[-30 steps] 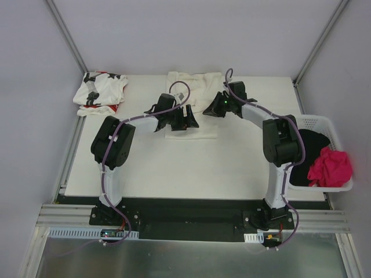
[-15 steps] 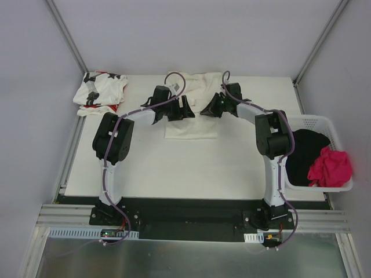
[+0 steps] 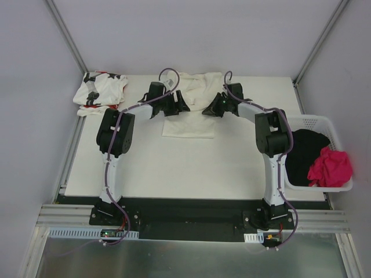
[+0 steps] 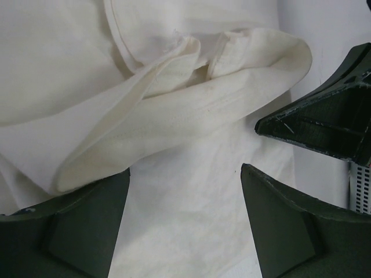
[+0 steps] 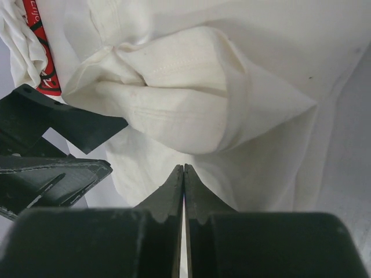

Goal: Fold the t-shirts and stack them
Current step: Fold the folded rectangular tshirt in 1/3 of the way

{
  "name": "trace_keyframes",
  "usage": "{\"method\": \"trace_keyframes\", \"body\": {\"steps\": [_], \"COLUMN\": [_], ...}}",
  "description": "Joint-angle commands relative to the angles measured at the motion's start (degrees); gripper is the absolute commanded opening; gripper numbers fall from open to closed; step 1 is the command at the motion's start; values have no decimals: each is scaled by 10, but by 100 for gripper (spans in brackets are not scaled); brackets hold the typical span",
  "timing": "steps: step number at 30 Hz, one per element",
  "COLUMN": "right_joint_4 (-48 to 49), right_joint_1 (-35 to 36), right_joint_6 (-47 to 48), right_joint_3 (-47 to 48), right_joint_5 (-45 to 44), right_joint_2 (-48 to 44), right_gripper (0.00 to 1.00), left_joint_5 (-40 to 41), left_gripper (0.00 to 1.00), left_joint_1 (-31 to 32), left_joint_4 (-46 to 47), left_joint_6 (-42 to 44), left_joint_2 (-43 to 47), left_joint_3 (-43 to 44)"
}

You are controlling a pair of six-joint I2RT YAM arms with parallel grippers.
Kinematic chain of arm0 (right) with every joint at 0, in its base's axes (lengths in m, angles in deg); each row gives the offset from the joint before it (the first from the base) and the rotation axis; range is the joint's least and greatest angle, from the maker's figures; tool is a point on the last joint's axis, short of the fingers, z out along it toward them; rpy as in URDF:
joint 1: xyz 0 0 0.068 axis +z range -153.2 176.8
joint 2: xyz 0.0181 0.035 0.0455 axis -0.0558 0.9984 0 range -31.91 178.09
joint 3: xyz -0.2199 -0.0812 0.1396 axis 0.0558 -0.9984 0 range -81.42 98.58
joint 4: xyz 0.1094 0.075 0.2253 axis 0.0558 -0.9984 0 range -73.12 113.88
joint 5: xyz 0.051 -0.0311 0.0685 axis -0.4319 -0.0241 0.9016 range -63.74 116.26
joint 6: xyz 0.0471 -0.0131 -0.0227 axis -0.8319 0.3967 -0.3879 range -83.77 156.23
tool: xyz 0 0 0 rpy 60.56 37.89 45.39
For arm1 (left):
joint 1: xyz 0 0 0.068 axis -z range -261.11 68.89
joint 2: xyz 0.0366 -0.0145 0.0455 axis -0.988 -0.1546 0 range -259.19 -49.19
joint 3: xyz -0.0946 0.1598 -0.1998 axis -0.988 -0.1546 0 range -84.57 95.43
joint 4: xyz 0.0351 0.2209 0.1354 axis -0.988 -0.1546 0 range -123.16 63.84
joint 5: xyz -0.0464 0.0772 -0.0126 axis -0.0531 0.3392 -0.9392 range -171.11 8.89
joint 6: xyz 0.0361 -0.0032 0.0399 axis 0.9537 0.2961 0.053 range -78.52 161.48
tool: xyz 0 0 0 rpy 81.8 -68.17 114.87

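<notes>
The plain cream-white t-shirt (image 3: 191, 124) lies partly folded at the back middle of the table, a rolled fold (image 4: 174, 116) bunched across it. My left gripper (image 3: 180, 104) hovers over its left part, open, with flat cloth and nothing else between the fingers (image 4: 87, 226). My right gripper (image 3: 208, 110) is at the shirt's right side, shut, its tips (image 5: 184, 168) just short of the bunched fold (image 5: 191, 104) and holding nothing. The two grippers face each other, close together. The star-print t-shirt (image 3: 99, 91) lies crumpled at the back left corner.
A white perforated basket (image 3: 317, 121) stands at the table's right edge with black cloth (image 3: 304, 153) and pink cloth (image 3: 330, 167) in it. Metal frame posts rise at both back corners.
The left arm has swung back and to the left, moving its open gripper up the cream shirt. The right gripper shifted slightly left and stayed shut.
</notes>
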Motion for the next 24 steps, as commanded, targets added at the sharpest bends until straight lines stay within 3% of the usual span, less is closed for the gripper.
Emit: {"method": "trace_keyframes", "body": {"steps": [1,17,24], "right_joint_4": [6,6,-14], "right_joint_1": [0,0,-9], "right_joint_6": [-6,-4,6], "right_joint_3": [28,34,68], "right_joint_5": [7,4,0], "right_joint_2": [3,16,42], "right_gripper": [3,3,4], "left_joint_5": [-13,1,20], "left_gripper": [76,76,77], "left_joint_1": [-2,-17,-34], "left_joint_4": [4,-29,-40], "left_joint_6": [12,48,92], "left_joint_2": [-19,-83,-77], "left_joint_3": [47,219,256]}}
